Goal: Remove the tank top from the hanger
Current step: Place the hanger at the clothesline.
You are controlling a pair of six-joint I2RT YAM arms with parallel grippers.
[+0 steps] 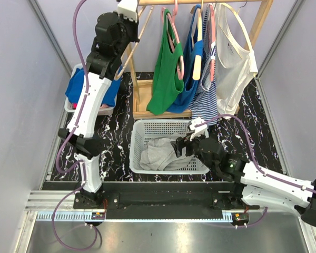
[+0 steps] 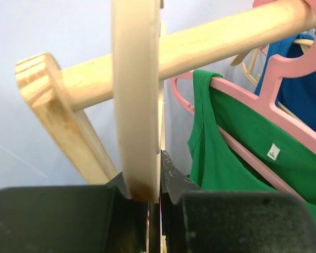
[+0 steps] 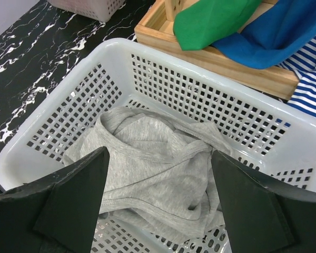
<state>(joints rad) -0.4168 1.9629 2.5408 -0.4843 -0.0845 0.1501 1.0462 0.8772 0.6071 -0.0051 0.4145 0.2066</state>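
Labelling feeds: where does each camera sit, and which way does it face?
Top external: above and behind the robot, looking down on white basket and clothes rack; left arm, right arm show.
Left wrist: at the rail, facing the left gripper shut on a wooden hanger.
Right wrist: looking down past the open right gripper at a grey garment.
Shared: top and right wrist show the basket.

A robotics lab cell: plain grey partition walls (image 1: 16, 79) enclose a black marbled table (image 1: 116, 138) with a wooden clothes rack (image 1: 261, 23), laundry basket (image 1: 168, 122) and aluminium mounting rail (image 1: 163, 214).

Pale lavender walls (image 1: 16, 79), black white-veined marbled tabletop (image 1: 117, 141).
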